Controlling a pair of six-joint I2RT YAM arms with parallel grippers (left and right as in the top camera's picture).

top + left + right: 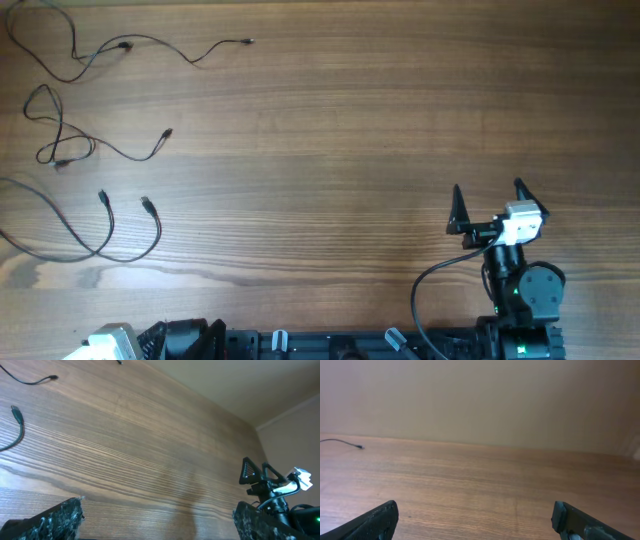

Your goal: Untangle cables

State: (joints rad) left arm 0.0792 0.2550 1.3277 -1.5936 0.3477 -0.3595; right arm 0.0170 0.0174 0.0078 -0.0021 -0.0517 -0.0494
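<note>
Wooden tabletop with thin black cables lying as separate loose strands along its left side. Right tool, well apart from them, is spread wide and empty; left tool is likewise spread, holding nothing.

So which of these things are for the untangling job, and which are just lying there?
For the job:
top cable, middle cable, bottom cable, all thin and black, on the table's left side; left gripper and right gripper, both open and empty.

Just there:
wooden table; thick black cable on the right arm.
</note>
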